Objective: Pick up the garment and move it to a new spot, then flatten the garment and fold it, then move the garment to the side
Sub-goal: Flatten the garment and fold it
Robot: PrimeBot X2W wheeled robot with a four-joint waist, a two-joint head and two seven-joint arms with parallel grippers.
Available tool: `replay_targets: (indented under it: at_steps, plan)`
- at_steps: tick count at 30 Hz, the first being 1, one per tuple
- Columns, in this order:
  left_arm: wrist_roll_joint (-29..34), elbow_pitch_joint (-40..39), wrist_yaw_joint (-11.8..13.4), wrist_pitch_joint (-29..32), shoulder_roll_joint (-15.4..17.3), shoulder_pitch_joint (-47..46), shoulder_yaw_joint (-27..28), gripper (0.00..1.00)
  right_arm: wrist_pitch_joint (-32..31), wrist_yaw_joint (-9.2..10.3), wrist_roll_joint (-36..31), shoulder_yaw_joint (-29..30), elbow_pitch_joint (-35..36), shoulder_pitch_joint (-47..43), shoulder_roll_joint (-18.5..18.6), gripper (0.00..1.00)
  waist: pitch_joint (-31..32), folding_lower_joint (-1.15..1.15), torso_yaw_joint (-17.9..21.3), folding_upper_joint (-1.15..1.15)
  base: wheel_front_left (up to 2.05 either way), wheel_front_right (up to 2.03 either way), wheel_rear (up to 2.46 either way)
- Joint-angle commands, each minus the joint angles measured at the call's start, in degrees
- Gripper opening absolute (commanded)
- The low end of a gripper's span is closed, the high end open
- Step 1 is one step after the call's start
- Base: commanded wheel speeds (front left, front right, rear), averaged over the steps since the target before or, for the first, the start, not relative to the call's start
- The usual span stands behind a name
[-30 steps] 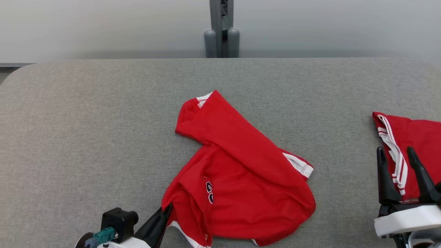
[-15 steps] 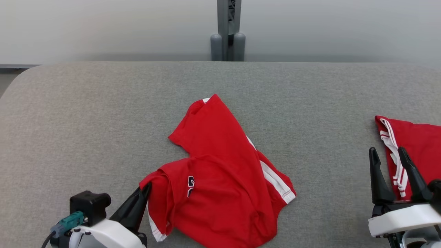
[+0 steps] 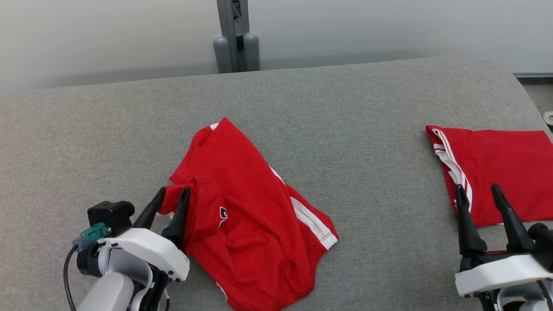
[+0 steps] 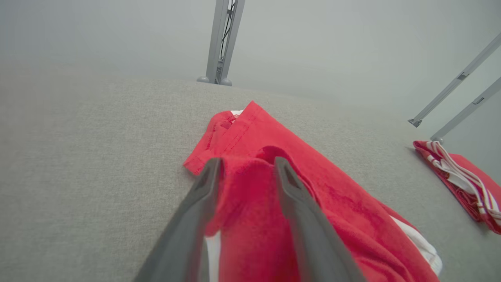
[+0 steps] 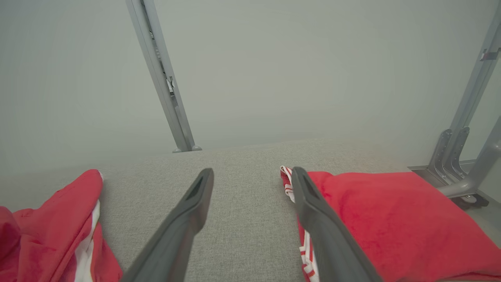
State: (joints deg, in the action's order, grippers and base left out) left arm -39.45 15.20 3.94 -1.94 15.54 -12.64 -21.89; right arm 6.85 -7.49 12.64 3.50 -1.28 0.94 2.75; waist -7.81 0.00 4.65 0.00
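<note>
move looks done: left end effector (image 3: 173,191) released astride the garment (image 3: 246,224) edge, right end effector (image 3: 477,188) spread, empty; flattening comes next

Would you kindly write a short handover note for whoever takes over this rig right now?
Left gripper: fingers apart, straddling a bunched fold at the left edge of the red garment, not clamped on it.
Right gripper: open, holding nothing, at the near left corner of a second red garment, which lies folded at the right.
The red garment lies crumpled left of centre on the grey table.
Done: the garment is set down at a spot on the table.
Left: flatten it, fold it, move it to the side.
</note>
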Motion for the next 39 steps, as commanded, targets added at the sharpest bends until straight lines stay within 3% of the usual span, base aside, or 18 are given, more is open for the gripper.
replay_targets:
  at_steps: [1,8,14,26,33,39]
  plan:
    - [0.61,1.37,-0.11,-1.45,0.02,-1.56,0.26,1.0,0.3,-0.02,0.21,0.25,-0.17,0.82,0.3,1.0,-0.03,0.0,0.1,0.0,0.0,0.0,0.0]
    - [5.98,5.38,3.52,-9.48,-0.38,-4.93,0.57,1.0,1.01,-0.02,0.49,0.25,0.4,1.12,0.32,1.0,-0.43,0.0,-0.51,0.0,0.0,0.0,0.0]
    - [11.45,0.74,6.94,-12.67,1.41,-5.4,1.97,1.0,1.63,-0.02,-0.23,-0.26,0.94,1.43,0.31,1.0,0.15,0.0,-1.84,0.0,0.0,0.0,0.0]
    - [18.57,-17.79,11.99,-12.84,5.85,6.98,5.6,1.0,0.9,-0.02,-3.19,-2.36,1.39,-0.76,0.33,1.0,3.59,0.0,-3.68,0.0,0.0,0.0,0.0]
    - [19.08,-22.05,14.96,-10.35,6.68,13.78,5.21,1.0,0.15,-0.02,-4.01,-2.22,2.36,-4.15,0.32,1.0,5.91,0.0,-3.67,0.0,0.0,0.0,0.0]
    - [18.19,-22.49,15.43,-9.46,6.55,15.67,5.23,1.0,-0.78,-0.02,-3.57,-1.74,3.57,-6.24,0.31,1.0,7.31,0.0,-3.26,0.0,0.0,0.0,0.0]
